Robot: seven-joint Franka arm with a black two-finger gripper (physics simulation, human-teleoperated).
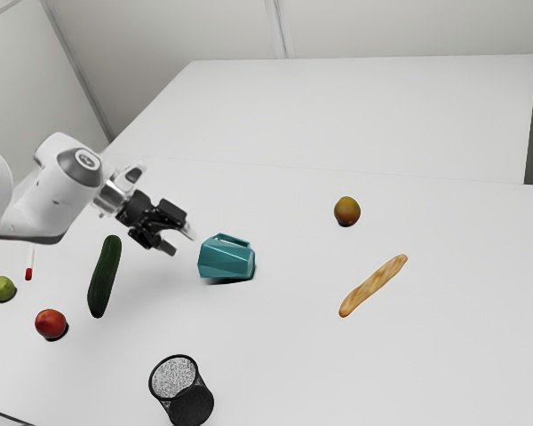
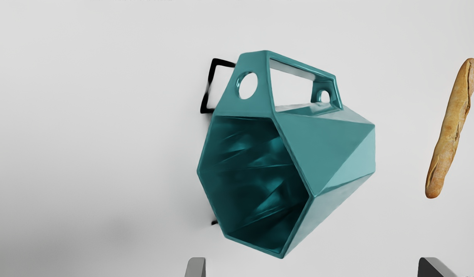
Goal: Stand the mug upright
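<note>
The mug is lying on its side. Near it, to the exterior view's left, the gripper is spread wide.

Teal mug, white bench.
I see a golden-brown loaf with paler streaks, dark green cucumber, red fruit, yellow-green fruit, orange-brown fruit, black cup speckled grey.
</note>
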